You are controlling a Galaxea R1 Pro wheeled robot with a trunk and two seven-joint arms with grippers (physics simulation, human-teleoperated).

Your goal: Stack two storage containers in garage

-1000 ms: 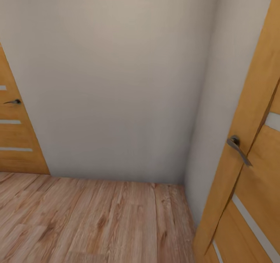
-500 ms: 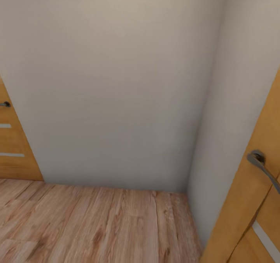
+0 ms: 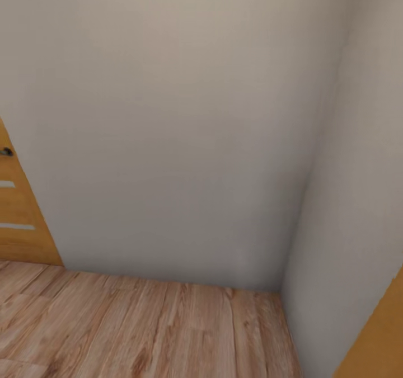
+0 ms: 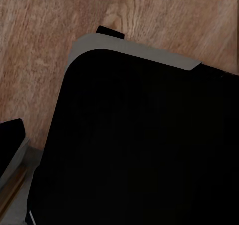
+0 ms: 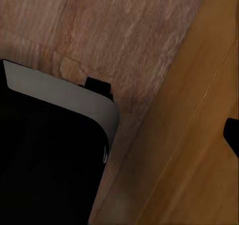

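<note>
The storage containers are out of view, and so is the garage. In the head view I face a bare off-white wall corner [image 3: 168, 143] above a light wood plank floor [image 3: 140, 333]. In the left wrist view, the black, grey-edged robot base [image 4: 139, 145] sits over the planks, with a dark piece [image 4: 10, 135] at the frame edge that may be a finger. The right wrist view has the same base [image 5: 45, 160] and a dark tip [image 5: 231, 135] at the edge. Neither view lets me read the jaws.
An orange wooden door [image 3: 17, 221] with a dark handle [image 3: 5, 152] stands at the left. Another orange door's edge [image 3: 380, 339] is close at the lower right, and it also lies beside the base in the right wrist view [image 5: 199, 150]. The walls meet just ahead.
The head camera has moved closer to the corner. The right door and its handle have slid almost out of frame, and the left door has drifted further left.
</note>
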